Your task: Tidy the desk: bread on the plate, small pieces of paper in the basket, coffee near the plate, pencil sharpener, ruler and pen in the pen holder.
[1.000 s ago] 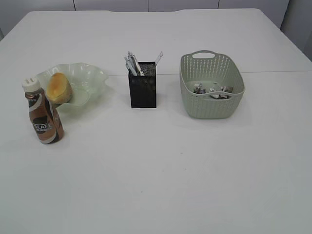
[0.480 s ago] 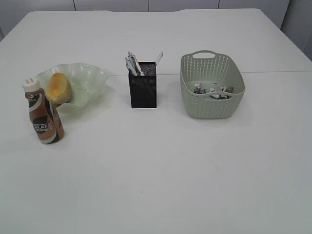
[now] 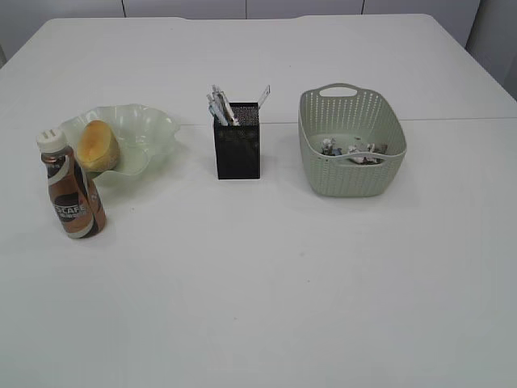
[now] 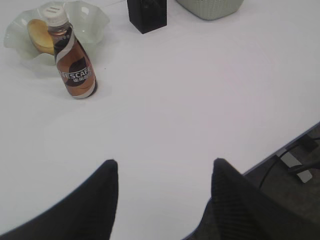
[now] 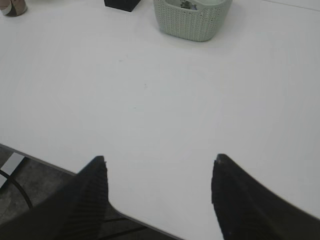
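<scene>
Nothing has shifted since the earlier frame. Golden-yellow oval bread: on the wavy pale green translucent plate. Brown plastic coffee bottle: upright, touching the plate's near edge. Black mesh pen holder: filled. Grey-green perforated basket: holds paper scraps. White desk: nothing loose in view. Left gripper and right gripper: both wide apart, empty, pulled back to the near edge, well apart from everything. Judgement: task complete.

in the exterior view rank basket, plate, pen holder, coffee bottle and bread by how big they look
1. basket
2. plate, nearly as wide but shallow
3. and 4. coffee bottle and pen holder look alike; the bottle sits nearer the camera, so unsure
5. bread
</scene>
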